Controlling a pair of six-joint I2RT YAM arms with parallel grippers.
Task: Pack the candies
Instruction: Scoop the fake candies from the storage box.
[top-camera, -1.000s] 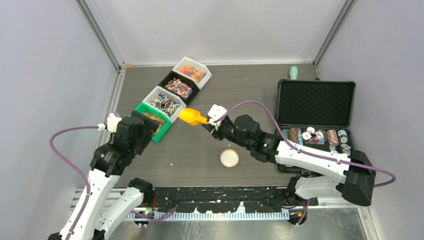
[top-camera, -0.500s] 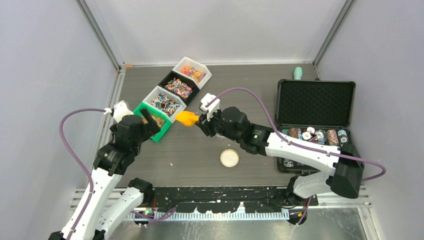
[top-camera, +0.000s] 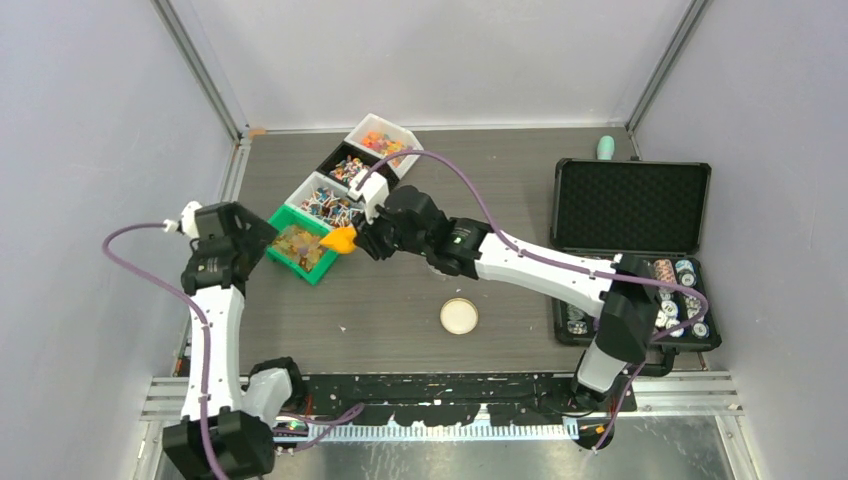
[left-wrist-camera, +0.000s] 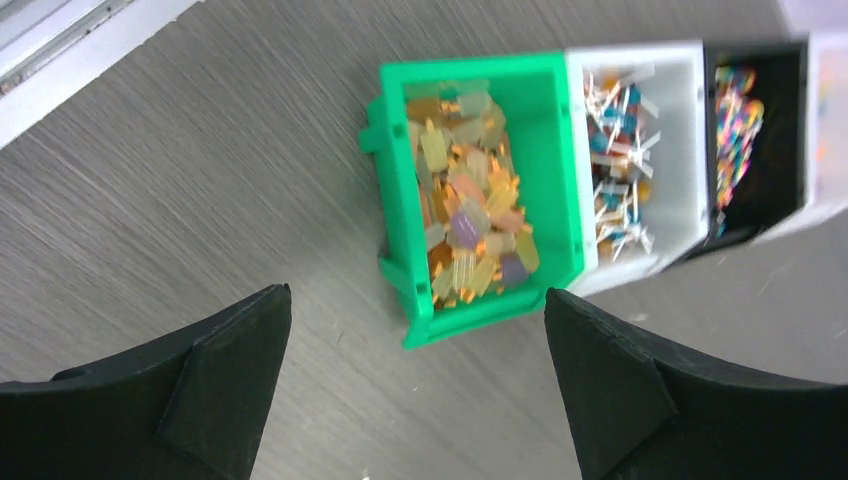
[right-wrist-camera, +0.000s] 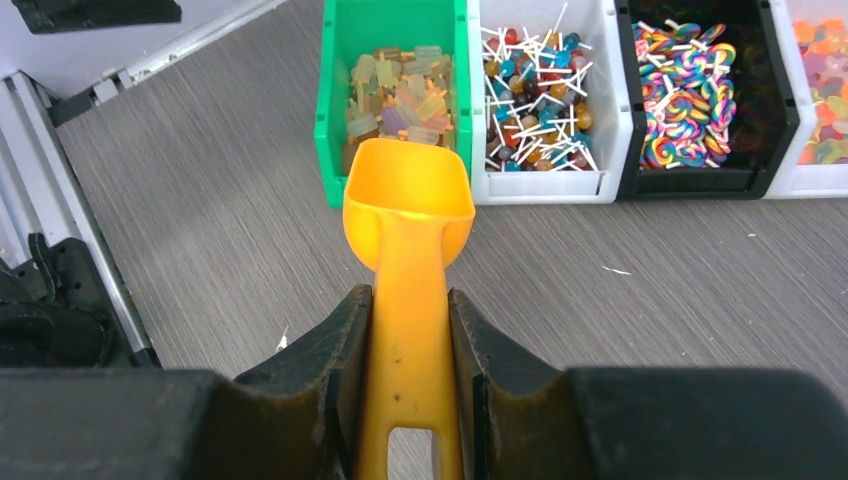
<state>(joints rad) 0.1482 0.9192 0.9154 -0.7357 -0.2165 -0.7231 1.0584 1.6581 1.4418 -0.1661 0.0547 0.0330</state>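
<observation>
Orange-yellow gummy candies (top-camera: 298, 243) fill the green bin (top-camera: 312, 270), also seen in the left wrist view (left-wrist-camera: 465, 215) and the right wrist view (right-wrist-camera: 400, 85). My right gripper (top-camera: 366, 238) is shut on the handle of the orange scoop (top-camera: 341, 239). In the right wrist view the gripper (right-wrist-camera: 410, 330) holds the scoop (right-wrist-camera: 408, 205) with its mouth at the green bin's near end (right-wrist-camera: 330, 160); the bowl looks empty. My left gripper (top-camera: 256, 233) is open and empty, just left of the green bin; in its own view (left-wrist-camera: 415, 370) the bin lies ahead.
Beyond the green bin stand a white bin of ball lollipops (top-camera: 327, 204), a black bin of swirl lollipops (top-camera: 352, 168) and a white bin of orange sweets (top-camera: 384, 141). A round tin (top-camera: 459, 316) lies mid-table. An open black case (top-camera: 630, 205) with poker chips (top-camera: 678, 272) is at the right.
My right arm carried the scoop left, to the green bin's near end. My left arm drew back to the left, uncovering the green bin.
</observation>
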